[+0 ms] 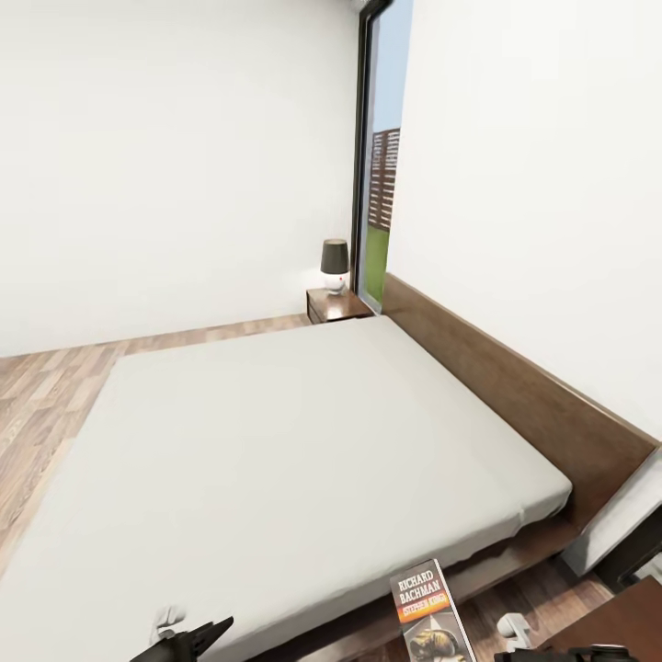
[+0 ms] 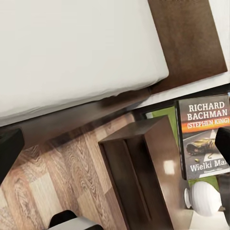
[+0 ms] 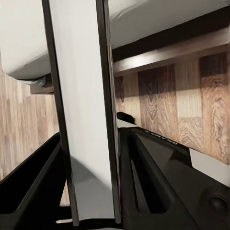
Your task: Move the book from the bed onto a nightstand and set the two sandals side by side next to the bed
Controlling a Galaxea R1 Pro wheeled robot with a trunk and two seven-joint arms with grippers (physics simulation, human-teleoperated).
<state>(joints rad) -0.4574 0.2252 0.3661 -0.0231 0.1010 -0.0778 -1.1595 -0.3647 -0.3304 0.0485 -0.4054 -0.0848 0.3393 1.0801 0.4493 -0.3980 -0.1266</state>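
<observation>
R gripper [image 3: 91, 191] is clamped on the book [image 3: 81, 110]: in the right wrist view both black fingers [image 3: 33, 177] press the covers w/ the white page edge running up the frame centre, bed edge and wood floor [image 3: 191, 105] behind. In the head view the book [image 1: 430, 614] stands tilted at bottom centre-right, cover facing the cam: "RICHARD BACHMAN" in white, orange band w/ "STEPHEN KING", dark pic below. Left wrist view reads the same cover [image 2: 203, 136] at right, plus "Wielki Ma…" cut off by the frame edge; it sits over the near nightstand [image 2: 143, 172], white round lamp base [image 2: 203, 199] just beside it. L gripper [image 1: 188, 641] pokes in at bottom left of the head view, tips dark; can't tell if its jaws are wide or closed. Bed [image 1: 276, 460] fills mid-frame, grey mattress, brown headboard [image 1: 515, 386] along the right. A second nightstand [image 1: 336, 304] w/ dark-shade lamp [image 1: 335, 265] stands at upper centre by the window.
</observation>
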